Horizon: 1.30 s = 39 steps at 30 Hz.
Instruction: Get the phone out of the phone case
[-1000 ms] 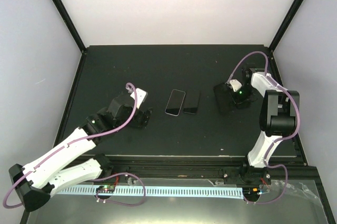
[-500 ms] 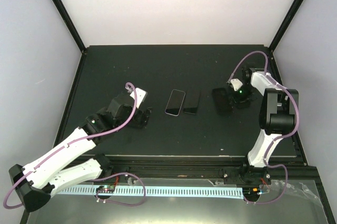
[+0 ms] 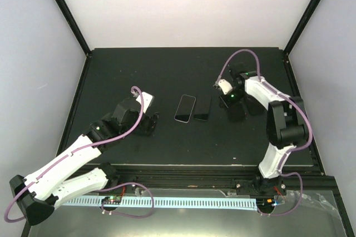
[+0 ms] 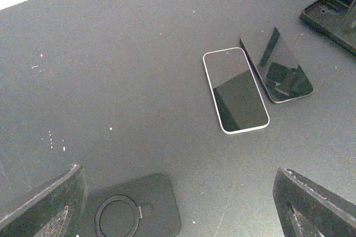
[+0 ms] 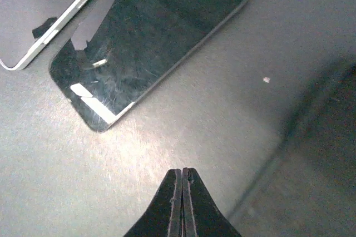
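A white-rimmed phone [image 3: 185, 108] lies screen up mid-table, and also shows in the left wrist view [image 4: 235, 89]. A dark phone [image 3: 203, 107] lies right beside it and shows in the right wrist view [image 5: 150, 36]. A black case with a ring holder [image 4: 133, 209] lies flat between my left gripper's fingers [image 4: 317, 206]. My left gripper [image 3: 148, 123] is open and low over that case. My right gripper [image 5: 182, 173] is shut and empty, just right of the dark phone, shown from above [image 3: 230, 99].
A dark flat slab [image 3: 240, 110] lies on the table under the right wrist, seen as a dark patch [image 5: 317, 159] right of the fingertips. Black parts [image 4: 336, 9] show at the left wrist view's top right edge. Black frame posts bound the table.
My right arm has swung left, bringing its shut gripper from beside the dark slab to close beside the dark phone. The left arm and both phones have not moved.
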### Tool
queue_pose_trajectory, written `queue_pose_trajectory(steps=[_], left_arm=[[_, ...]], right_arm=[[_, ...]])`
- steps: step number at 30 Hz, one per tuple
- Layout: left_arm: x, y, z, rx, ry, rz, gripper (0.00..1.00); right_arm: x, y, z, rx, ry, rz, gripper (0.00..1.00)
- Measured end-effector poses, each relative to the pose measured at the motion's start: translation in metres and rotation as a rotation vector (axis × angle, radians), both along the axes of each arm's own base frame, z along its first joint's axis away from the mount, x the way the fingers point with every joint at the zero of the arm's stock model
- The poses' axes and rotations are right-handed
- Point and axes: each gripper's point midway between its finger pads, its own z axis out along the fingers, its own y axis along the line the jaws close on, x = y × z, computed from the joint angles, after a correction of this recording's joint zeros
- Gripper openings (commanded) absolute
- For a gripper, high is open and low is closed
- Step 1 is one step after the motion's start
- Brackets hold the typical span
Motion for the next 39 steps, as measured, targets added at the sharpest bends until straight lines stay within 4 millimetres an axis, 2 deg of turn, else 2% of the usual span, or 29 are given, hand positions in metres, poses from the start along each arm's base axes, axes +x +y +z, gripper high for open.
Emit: queue_pose_trajectory(steps=[3,6,8,20,23,25,28,32,36,39], left_arm=[[0.001,0.001,0.0,0.004,-0.003,0.007,0.93],[0.002,0.003,0.001,0.008,-0.007,0.015,0.93],[0.002,0.004,0.001,0.009,-0.008,0.019,0.93],[0.003,0.006,0.001,0.011,-0.011,0.027,0.93],[0.004,0.007,0.001,0.013,-0.013,0.035,0.93],[0.005,0.008,0.001,0.016,-0.015,0.041,0.94],[0.006,0.011,0.002,0.019,-0.019,0.054,0.98],[0.012,0.023,0.003,0.011,-0.024,0.129,0.99],[0.022,0.042,-0.002,-0.021,-0.001,0.257,0.99],[0.029,0.051,-0.019,-0.048,0.076,0.341,0.99]], right_arm=[[-0.001,0.016,-0.029,-0.018,0.068,0.028,0.01],[0.0,0.011,-0.055,-0.059,0.126,0.007,0.01],[0.001,0.006,-0.064,-0.092,0.141,-0.01,0.01],[0.024,-0.049,-0.065,-0.212,0.1,-0.165,0.01],[0.026,-0.055,-0.064,-0.208,0.101,-0.182,0.01],[0.026,-0.051,-0.059,-0.182,0.097,-0.179,0.01],[0.021,-0.038,-0.038,-0.095,0.077,-0.158,0.01],[0.014,-0.018,0.026,0.048,-0.033,-0.121,0.06],[0.0,-0.009,0.1,0.151,-0.234,-0.086,0.38],[-0.026,-0.008,0.138,0.214,-0.372,-0.085,0.72]])
